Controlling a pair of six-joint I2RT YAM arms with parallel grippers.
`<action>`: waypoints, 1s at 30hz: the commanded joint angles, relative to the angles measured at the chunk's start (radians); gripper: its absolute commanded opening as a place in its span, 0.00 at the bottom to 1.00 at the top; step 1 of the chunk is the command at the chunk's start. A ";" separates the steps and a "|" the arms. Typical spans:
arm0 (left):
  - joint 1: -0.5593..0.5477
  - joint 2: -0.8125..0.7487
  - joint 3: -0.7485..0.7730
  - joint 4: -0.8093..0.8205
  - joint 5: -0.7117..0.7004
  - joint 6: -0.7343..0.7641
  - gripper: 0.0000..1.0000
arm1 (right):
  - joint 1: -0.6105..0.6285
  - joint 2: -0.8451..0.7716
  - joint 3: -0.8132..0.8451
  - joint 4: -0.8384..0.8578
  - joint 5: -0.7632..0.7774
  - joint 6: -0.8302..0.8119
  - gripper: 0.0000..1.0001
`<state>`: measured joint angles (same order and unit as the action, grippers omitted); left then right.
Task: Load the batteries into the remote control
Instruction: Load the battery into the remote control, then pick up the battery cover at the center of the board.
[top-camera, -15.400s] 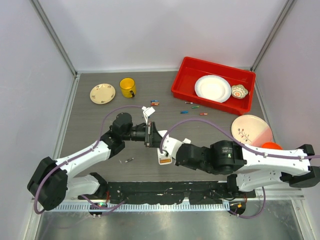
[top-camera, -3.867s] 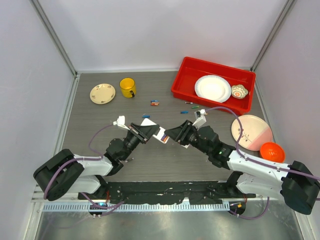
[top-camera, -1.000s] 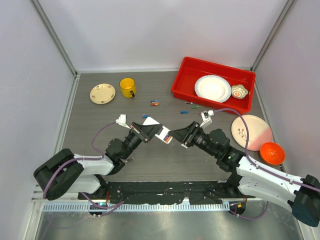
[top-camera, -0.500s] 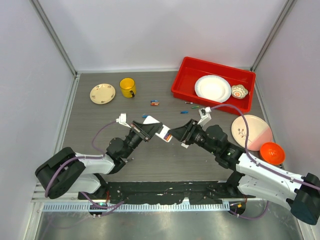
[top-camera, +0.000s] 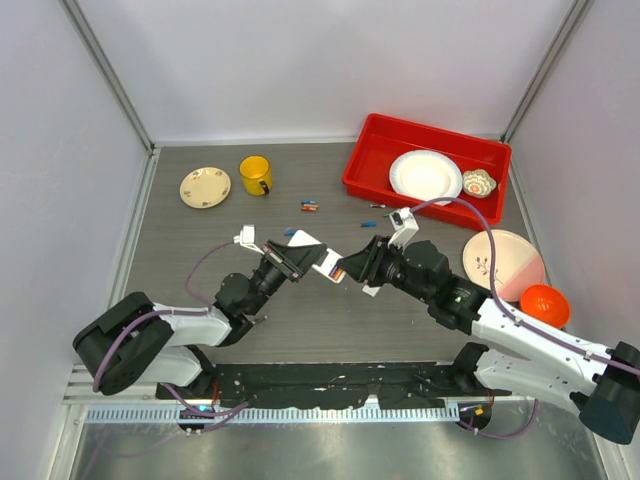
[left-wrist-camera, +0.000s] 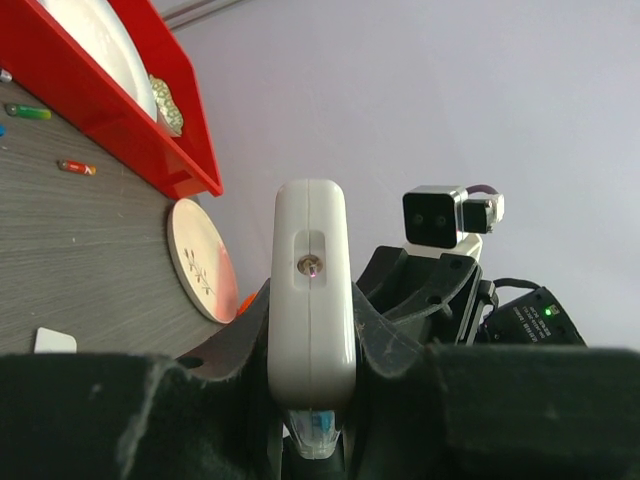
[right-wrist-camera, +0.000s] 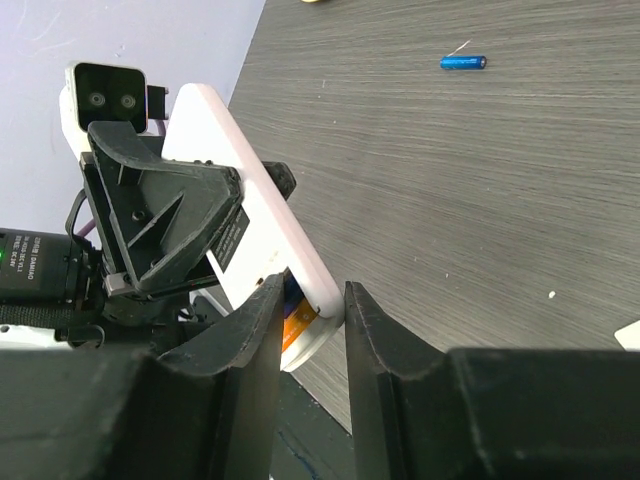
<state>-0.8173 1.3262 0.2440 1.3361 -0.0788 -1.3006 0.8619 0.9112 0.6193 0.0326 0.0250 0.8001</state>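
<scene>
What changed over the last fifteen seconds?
The right arm swung out from front centre to the right side. The right gripper then crept left until its fingers flank the end of the remote. The left arm folded lower. Unchanged: left gripper shut on the remote though moved back and turned; tray, mug, loose batteries.

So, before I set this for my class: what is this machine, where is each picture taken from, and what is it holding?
The left arm and right arm are robot arms bolted at the near edge of the table. One picture looks down from above; the other two come from cameras on each wrist. The left pincer is shut on the remote control. The right pincer has its fingers either side of the remote's end, where a coloured battery shows; whether it grips is unclear. Loose batteries, a yellow mug, plates and a red tray lie on the table.
</scene>
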 joint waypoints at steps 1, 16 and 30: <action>-0.022 0.011 0.035 0.210 0.065 0.024 0.00 | 0.042 -0.028 0.027 0.087 -0.080 0.002 0.11; -0.020 -0.045 -0.037 0.210 0.039 0.046 0.00 | 0.006 -0.202 0.095 -0.152 0.197 -0.033 0.71; 0.184 -0.220 0.042 -0.370 0.688 -0.054 0.00 | 0.002 0.153 0.155 -0.493 0.394 -0.303 0.66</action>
<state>-0.6495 1.1587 0.2764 1.0309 0.3725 -1.3537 0.8635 0.9863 0.7498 -0.4152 0.4564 0.6075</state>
